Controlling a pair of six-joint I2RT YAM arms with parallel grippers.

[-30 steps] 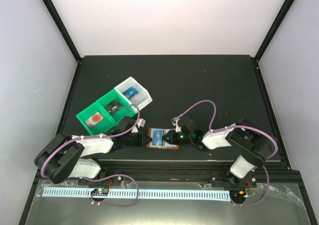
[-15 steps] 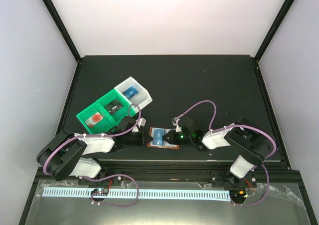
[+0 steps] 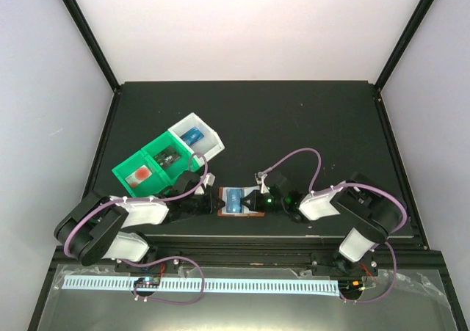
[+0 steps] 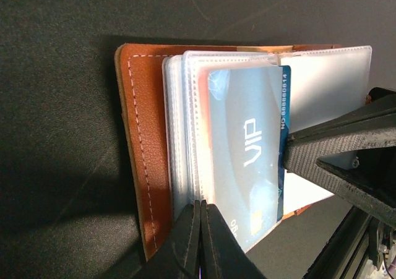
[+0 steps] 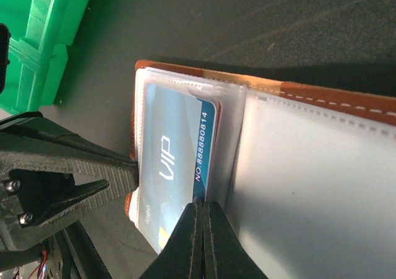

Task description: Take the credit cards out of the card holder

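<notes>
Top external: left pincer (image 3: 218, 202), right pincer (image 3: 248, 201) flank card holder (image 3: 236, 212), low.

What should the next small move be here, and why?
Probably draw the right gripper back, sliding the blue card out of the card holder: its jaws look shut on the card's exposed edge, while the left gripper pins the holder with shut jaws.

Tally, top view plus wrists. Card holder (image 4: 139, 167): one, lower centre. Blue VIP card (image 4: 247, 161) in it: one. Tray compartments, centre left: two green (image 3: 150, 146), one white (image 3: 211, 135). One card each: red card (image 3: 140, 175), dark card (image 3: 170, 157), second blue card (image 3: 194, 135). Grippers: left gripper (image 4: 201, 208), right gripper (image 5: 201, 208).
</notes>
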